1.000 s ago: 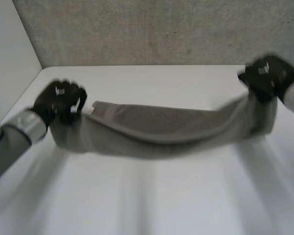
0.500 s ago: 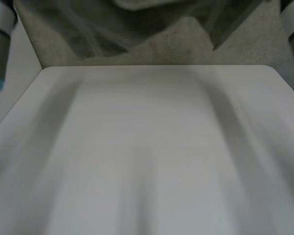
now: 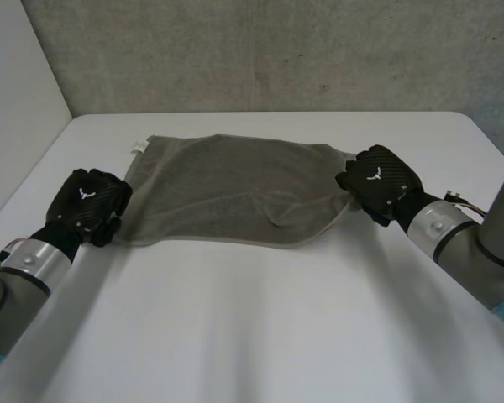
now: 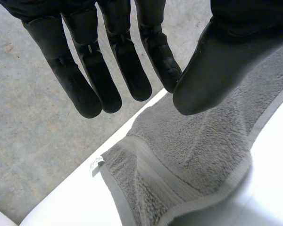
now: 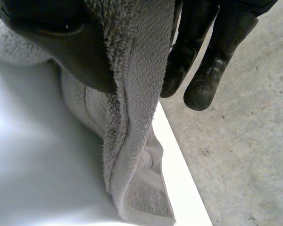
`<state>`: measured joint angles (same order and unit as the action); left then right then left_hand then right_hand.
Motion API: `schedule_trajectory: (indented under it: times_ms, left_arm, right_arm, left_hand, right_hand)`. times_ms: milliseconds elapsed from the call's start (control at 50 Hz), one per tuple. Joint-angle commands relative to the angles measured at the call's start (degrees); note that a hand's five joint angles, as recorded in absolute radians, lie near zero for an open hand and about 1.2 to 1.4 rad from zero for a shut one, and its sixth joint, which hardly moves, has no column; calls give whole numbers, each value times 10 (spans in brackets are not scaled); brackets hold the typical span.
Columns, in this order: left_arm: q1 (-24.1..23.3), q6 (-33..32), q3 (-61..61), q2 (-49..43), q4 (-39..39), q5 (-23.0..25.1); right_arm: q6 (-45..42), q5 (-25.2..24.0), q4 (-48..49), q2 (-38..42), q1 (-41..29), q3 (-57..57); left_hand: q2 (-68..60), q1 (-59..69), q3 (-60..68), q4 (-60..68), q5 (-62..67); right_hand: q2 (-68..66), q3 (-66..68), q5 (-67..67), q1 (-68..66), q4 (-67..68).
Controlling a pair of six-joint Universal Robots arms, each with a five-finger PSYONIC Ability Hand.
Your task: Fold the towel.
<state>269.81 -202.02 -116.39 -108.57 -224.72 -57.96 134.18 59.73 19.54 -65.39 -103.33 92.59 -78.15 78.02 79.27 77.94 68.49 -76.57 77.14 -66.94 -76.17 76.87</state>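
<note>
Towel [image 3: 235, 189] is spread out, partly lifted, mid-bench [image 3: 260, 336]. Right robot hand [image 3: 378, 178] at 3 o'clock pinches its edge betw. thumb & fingers, prob. to pull it taut. Left robot hand [image 3: 88, 201], at 8 o'clock corner, has fingers straight w/ nothing held.

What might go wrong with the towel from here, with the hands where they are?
1. The left hand is open over the near corner of the towel, while the right hand pinches the opposite edge. If only the right pulls, the towel would likely drag askew across the table.
2. The cloth is rumpled near the right hand, so a fold made now may come out uneven.
</note>
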Motion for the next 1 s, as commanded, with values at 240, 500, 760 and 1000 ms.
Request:
schedule_trajectory:
  times_ms: [240,500,760,1000]
  left_arm:
    - [123,99,-65,273,110,105]
    - [64,32,-61,101,104,109]
    - [44,-72,2,-12,162,96]
    - [-30,-65,127,-110,163,7]
  right_arm:
    - [-14,-27,-277,-230,117,32]
    - [114,27,-289,-147,111,24]
    - [376,109,-233,-66,118,-41]
    - [374,120,-239,-28,138,-52]
  left_hand:
    - [-19,20,7,21,15]
    - [438,-437,-450,-436,-442]
    - [447,-446,-458,-445,-451]
    - [435,-434,-447,-433,-439]
  right_hand:
    - [-34,29,-31,-38,31]
    - [-34,29,-31,-38,31]
    - [-34,29,-31,-38,31]
    - [-34,29,-31,-38,31]
